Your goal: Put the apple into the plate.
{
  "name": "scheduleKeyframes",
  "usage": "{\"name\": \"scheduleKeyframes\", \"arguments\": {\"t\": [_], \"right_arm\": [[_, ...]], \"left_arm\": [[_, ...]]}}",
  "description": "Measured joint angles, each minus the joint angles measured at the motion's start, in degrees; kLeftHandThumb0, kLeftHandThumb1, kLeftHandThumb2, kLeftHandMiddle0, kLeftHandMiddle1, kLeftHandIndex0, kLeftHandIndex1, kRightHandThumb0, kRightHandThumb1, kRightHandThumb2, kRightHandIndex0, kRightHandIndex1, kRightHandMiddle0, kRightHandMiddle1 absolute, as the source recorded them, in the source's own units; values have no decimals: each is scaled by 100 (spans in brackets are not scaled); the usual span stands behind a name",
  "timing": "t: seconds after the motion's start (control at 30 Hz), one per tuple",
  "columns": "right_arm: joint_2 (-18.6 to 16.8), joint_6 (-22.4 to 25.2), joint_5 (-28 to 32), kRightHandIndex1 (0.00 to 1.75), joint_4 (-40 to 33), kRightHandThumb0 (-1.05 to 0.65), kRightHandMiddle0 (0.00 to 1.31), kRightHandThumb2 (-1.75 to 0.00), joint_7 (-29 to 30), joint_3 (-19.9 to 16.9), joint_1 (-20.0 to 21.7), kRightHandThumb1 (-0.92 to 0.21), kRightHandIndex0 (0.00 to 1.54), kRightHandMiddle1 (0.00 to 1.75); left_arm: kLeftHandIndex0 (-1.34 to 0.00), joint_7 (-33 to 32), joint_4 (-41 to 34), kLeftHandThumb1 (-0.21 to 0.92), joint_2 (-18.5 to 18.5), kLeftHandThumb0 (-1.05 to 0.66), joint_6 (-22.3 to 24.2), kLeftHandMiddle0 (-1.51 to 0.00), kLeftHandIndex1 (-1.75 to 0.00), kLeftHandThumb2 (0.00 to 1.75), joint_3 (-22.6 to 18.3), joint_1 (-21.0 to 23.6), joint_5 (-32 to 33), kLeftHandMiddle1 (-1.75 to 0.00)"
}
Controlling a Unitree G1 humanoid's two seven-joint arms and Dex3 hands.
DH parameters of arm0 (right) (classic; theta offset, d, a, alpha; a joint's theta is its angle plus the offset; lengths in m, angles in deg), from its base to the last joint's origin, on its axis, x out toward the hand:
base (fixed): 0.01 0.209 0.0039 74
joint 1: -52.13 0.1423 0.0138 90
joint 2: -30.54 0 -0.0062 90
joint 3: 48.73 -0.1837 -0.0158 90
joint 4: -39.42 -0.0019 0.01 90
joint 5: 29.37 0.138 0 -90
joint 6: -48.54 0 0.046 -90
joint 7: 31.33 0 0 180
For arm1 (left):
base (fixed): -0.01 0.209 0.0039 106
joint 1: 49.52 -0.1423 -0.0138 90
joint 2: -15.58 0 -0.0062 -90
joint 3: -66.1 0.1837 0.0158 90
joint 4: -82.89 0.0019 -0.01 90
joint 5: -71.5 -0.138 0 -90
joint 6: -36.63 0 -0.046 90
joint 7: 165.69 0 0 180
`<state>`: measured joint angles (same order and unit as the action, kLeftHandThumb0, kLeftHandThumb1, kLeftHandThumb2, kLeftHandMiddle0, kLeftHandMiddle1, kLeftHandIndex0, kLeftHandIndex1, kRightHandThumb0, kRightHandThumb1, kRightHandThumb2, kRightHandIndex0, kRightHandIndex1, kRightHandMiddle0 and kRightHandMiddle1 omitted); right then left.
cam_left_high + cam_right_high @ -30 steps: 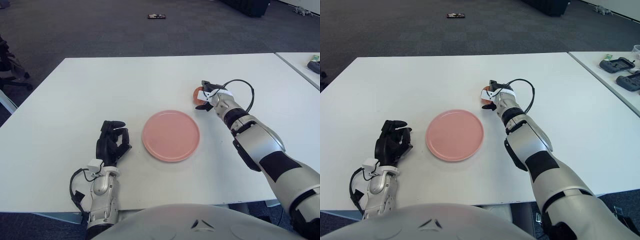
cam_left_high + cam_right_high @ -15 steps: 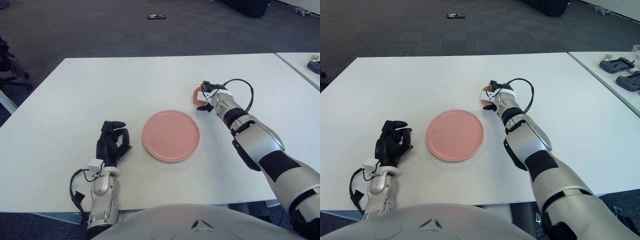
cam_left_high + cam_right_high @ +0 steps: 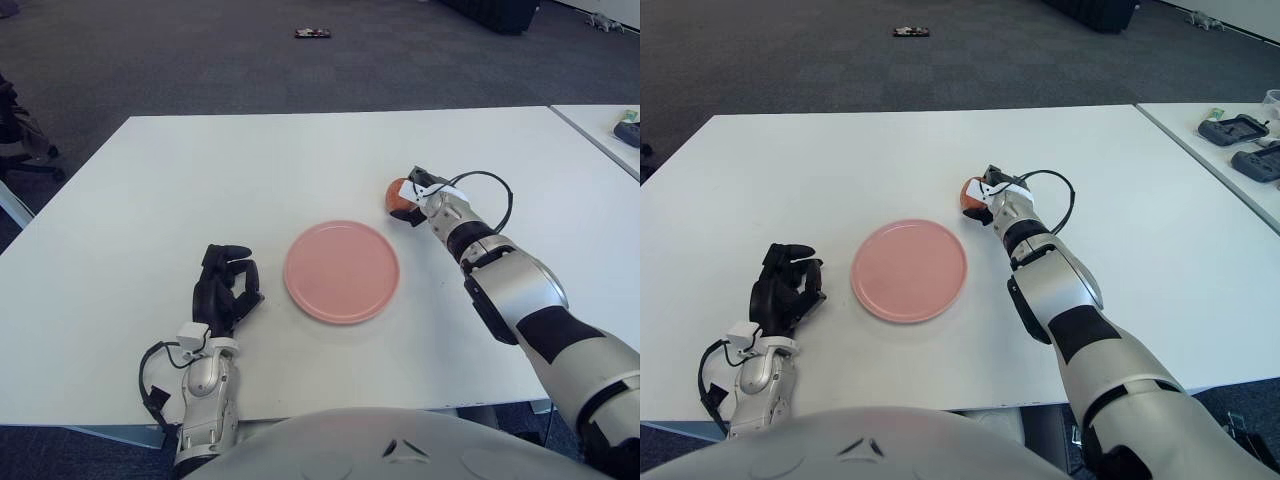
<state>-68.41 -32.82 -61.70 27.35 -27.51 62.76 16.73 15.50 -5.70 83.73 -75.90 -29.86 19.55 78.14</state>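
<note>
The apple (image 3: 398, 195) sits at the tip of the right hand (image 3: 416, 193), past the far right edge of the plate (image 3: 342, 271) and apart from it. The hand's dark fingers (image 3: 408, 213) are curled around the fruit from its right side and from below, with the white hand housing pressed against it, so only the apple's left and upper face shows. It reads as a small rounded fruit with smooth orange-red skin, darker toward the side under the hand. Whether it rests on the surface (image 3: 250, 170) or is raised just off it cannot be told.

The plate is a flat round disc of matte pink with a shallow raised rim, lying near the middle of the surface and bare inside. The surface itself is a smooth white rectangular top with sharp corners.

The right arm (image 3: 520, 300) stretches diagonally from the lower right toward the apple, built of glossy silver-grey shells with black bands, and a thin black cable (image 3: 485, 190) loops above the wrist.

The left hand (image 3: 225, 285) hovers just above the surface near the front edge, to the left of the plate and apart from it. Its black fingers (image 3: 236, 262) are loosely bent inward and hold nothing. A silver wrist and a black cable lie on its near side.

Dark grey carpet covers the floor (image 3: 200, 60) beyond.
</note>
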Motion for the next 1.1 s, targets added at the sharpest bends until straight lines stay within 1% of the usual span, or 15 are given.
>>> {"name": "scheduleKeyframes", "arguments": {"t": [0.2, 0.43, 0.57, 0.7, 0.8, 0.9, 1.0, 1.03, 1.1], "right_arm": [[-9, 19, 3, 132, 0, -42, 45, -107, 152, -92, -33, -51, 14, 175], [-24, 23, 4, 137, 0, -44, 50, -115, 347, -188, -75, -44, 18, 175], [-50, 32, 34, 139, 0, -46, 55, -122, 493, -274, -84, -39, 23, 175], [-127, 128, 223, 137, 0, -47, 58, -128, 776, -498, -94, -34, 31, 175], [-161, 168, 308, 137, 0, -48, 59, -129, 942, -632, -102, -33, 33, 175], [-178, 193, 376, 138, 0, -48, 61, -131, 1051, -692, -102, -31, 37, 175], [-194, 207, 389, 144, 0, -49, 62, -133, 1138, -733, -102, -30, 42, 175], [-195, 207, 389, 141, 0, -31, 63, -133, 1149, -739, -102, -27, 52, 175], [-195, 207, 391, 140, 0, -17, 64, -137, 1186, -751, -102, -20, 67, 175]], "left_arm": [[-37, 3, -74, 64, -2, -39, 79, -99, -175, 91, -8, -31, 47, -175], [-36, 7, -96, 65, 8, -39, 113, -100, -175, 91, -14, -37, 77, -175], [-36, 7, -101, 65, 11, -39, 128, -100, -175, 91, -22, -37, 84, -175], [-36, 10, -113, 65, 8, -39, 136, -98, -175, 90, -26, -36, 128, -175], [-36, 20, -122, 65, 6, -39, 157, -97, -175, 90, -29, -36, 186, -175], [-36, 29, -137, 65, 6, -39, 195, -96, -175, 90, -37, -35, 227, -175], [-36, 32, -165, 65, 3, -39, 254, -96, -175, 90, -49, -33, 288, -175], [-36, 32, -169, 65, 2, -39, 263, -95, -175, 90, -50, -32, 301, -175], [-36, 31, -175, 65, 1, -39, 288, -96, -175, 90, -54, -25, 313, -175]]}}
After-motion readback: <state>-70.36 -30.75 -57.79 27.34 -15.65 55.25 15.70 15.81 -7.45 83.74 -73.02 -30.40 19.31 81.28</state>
